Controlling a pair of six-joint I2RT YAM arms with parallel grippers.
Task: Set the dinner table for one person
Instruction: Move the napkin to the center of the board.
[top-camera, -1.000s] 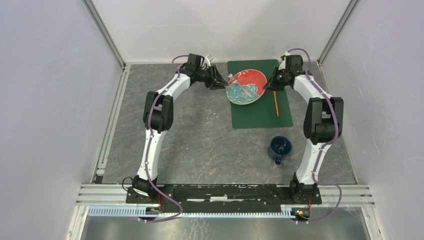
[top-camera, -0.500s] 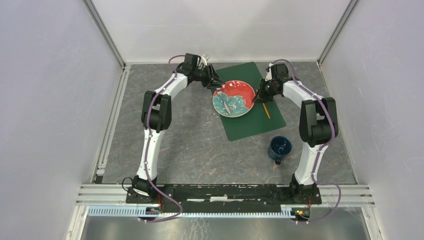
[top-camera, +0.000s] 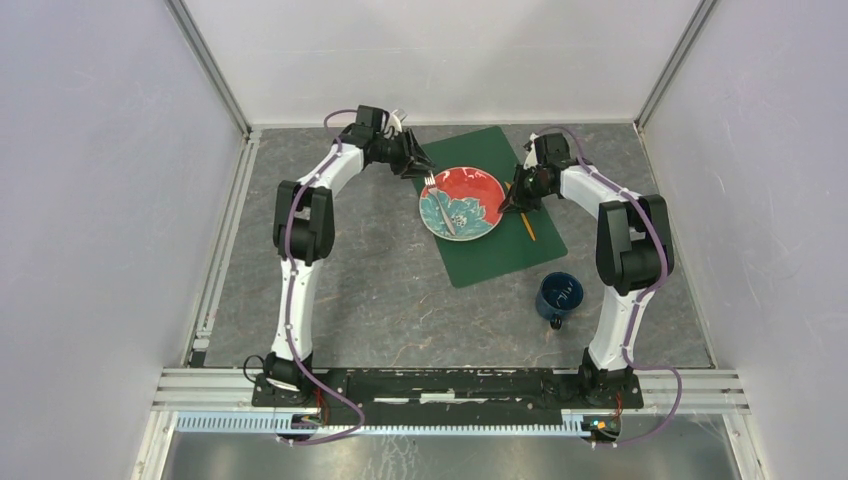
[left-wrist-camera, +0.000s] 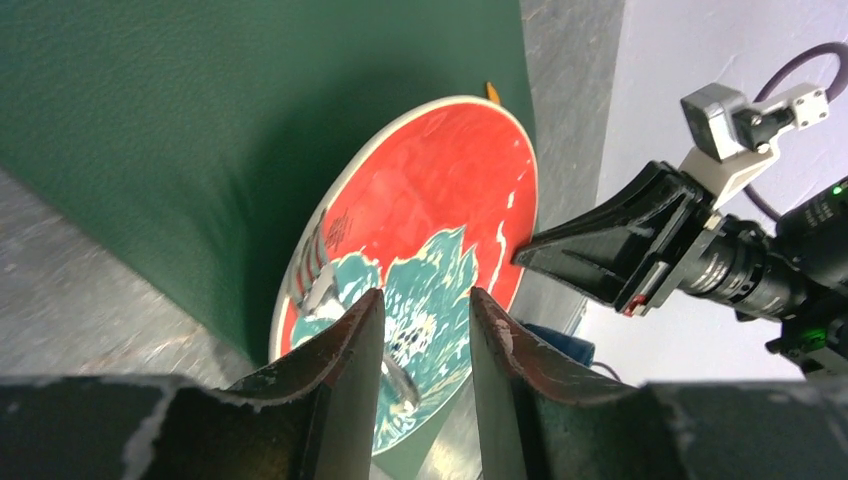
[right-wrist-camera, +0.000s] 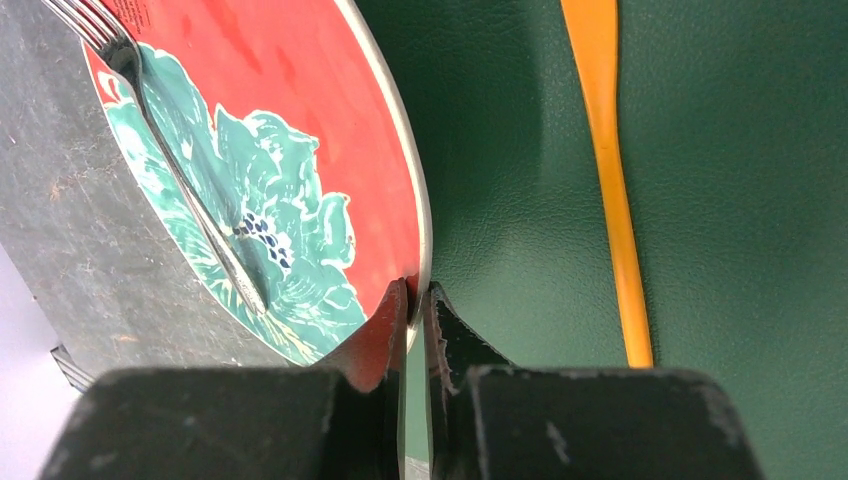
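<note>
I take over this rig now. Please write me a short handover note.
Right hand: shut on the right rim of the plate.
Left hand: open at the plate's far-left rim, gripping nothing.
Things: plate partly overhangs the left edge of the green placemat, over the dinner table; fork on the plate; orange-handled utensil on the placemat, right of the plate; blue mug on the table, off the placemat.
Done: every piece is on the table.
Left, probably: centre the plate, put the fork beside it.

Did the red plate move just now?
Yes. The plate slid left and a little toward the front, judged against the blue mug, which stayed put. The right hand is pinching its rim.
</note>
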